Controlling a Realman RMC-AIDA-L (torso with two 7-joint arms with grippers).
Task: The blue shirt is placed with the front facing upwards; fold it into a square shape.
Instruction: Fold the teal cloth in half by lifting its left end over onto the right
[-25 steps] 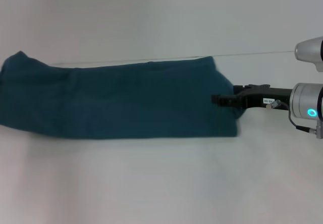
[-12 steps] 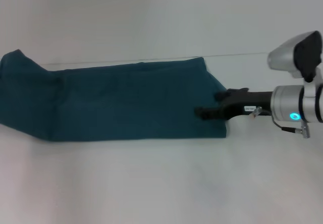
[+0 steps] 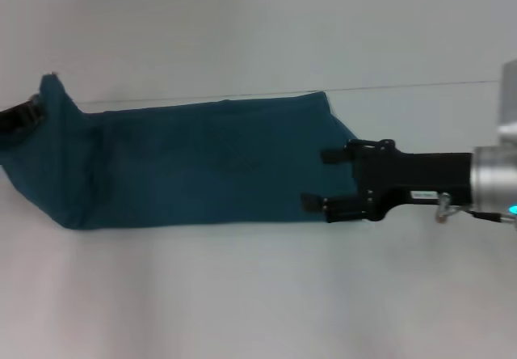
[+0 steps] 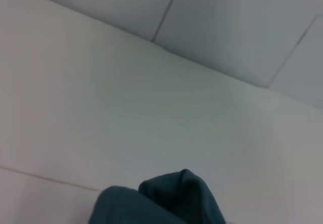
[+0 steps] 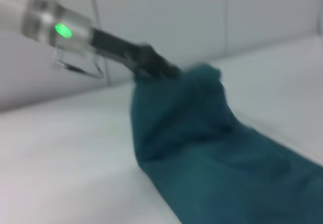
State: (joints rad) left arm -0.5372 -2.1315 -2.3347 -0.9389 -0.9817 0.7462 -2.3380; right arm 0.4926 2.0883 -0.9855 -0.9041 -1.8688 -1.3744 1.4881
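Blue shirt (image 3: 194,161) lies on the white table (image 3: 258,294) as a long folded band, long axis running left-right across the head view, w/ far edge near the table's back line. No lettering or label visible; top face is plain teal. Its left end rises into a peak, pulled up off the table; the right end lies flat.

Right gripper (image 3: 323,179) is over the shirt's right end, arm reaching in from the right, pointing along the band's long axis. Fingers spread wide, one above the other in the head view, nothing between them but cloth below.

Left gripper (image 5: 151,65) is at the shirt's lifted left end; right wrist view shows it clamped on the bunched cloth, holding that end up.
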